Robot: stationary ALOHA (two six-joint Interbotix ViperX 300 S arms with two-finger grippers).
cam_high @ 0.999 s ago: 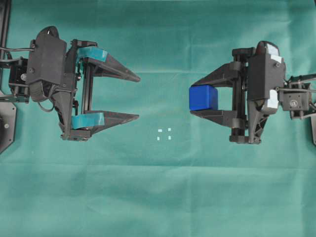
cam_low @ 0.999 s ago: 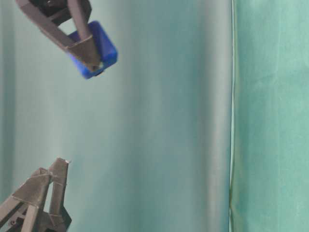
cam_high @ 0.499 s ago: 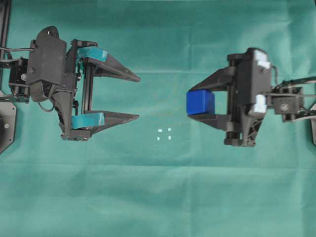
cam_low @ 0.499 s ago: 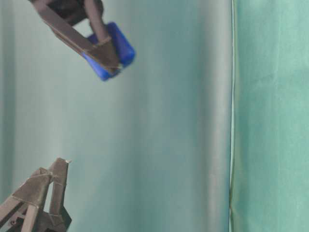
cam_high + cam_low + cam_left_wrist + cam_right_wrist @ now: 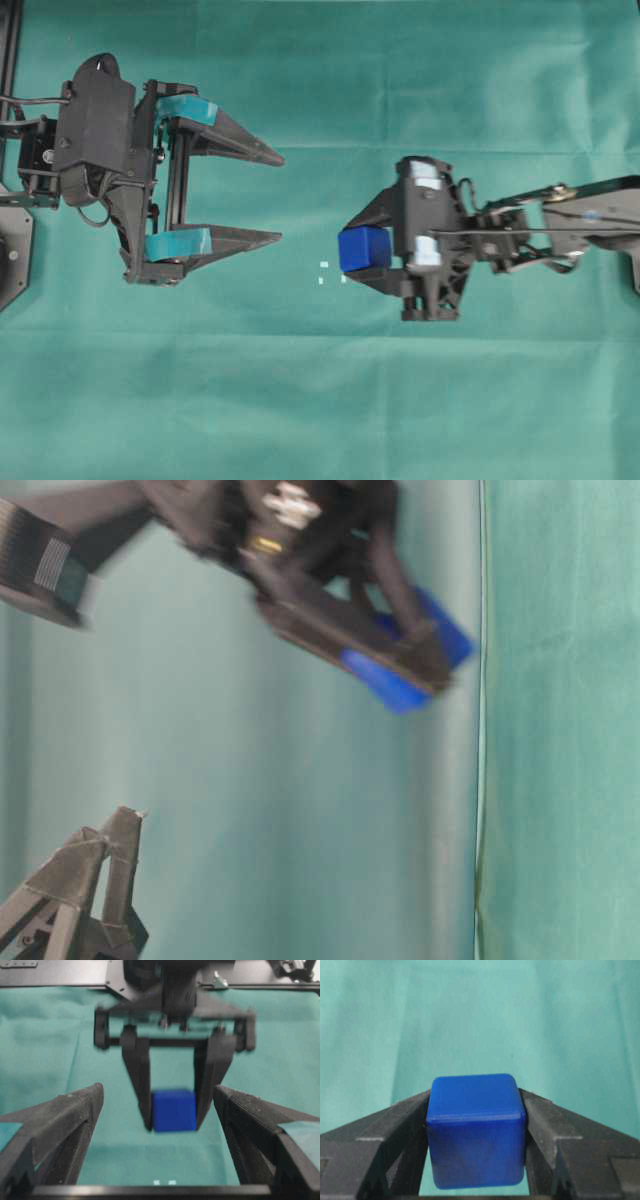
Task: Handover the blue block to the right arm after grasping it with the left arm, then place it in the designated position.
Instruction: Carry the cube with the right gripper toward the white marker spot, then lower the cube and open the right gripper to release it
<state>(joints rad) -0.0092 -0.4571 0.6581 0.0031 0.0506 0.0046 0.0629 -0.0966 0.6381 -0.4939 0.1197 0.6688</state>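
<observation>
**Block in my right jaws, nearing the marks**

I am holding the blue block (image 5: 363, 249) in my right gripper (image 5: 358, 252), the two plain black fingers (image 5: 395, 1125) pinching it on opposite flat faces, jaws standing about half closed around its width. The grip is sitting near the fingertips, which I judge is leaving the block's underside free for setting down. From above, the block is showing just beside the designated position (image 5: 333, 272), covering part of it; only some of the tiny white marks are visible at the block's left edge. How high the block is hanging over the green cloth (image 5: 320, 400) I cannot say: the table-level view is blurred.

My left gripper (image 5: 281, 197) is standing wide apart and carrying nothing, its teal-banded fingers (image 5: 215, 240) pointing toward the middle, well apart from the block. I take it that it is parked there to stay out of the way, its share of the job done.

Materials: the block is a smooth, slightly glossy cube with rounded edges and corners, probably hard plastic. The left finger surfaces are looking rough and grainy in the left wrist view. The cloth is matte with faint creases, soft enough that the block may settle a little unevenly.
</observation>
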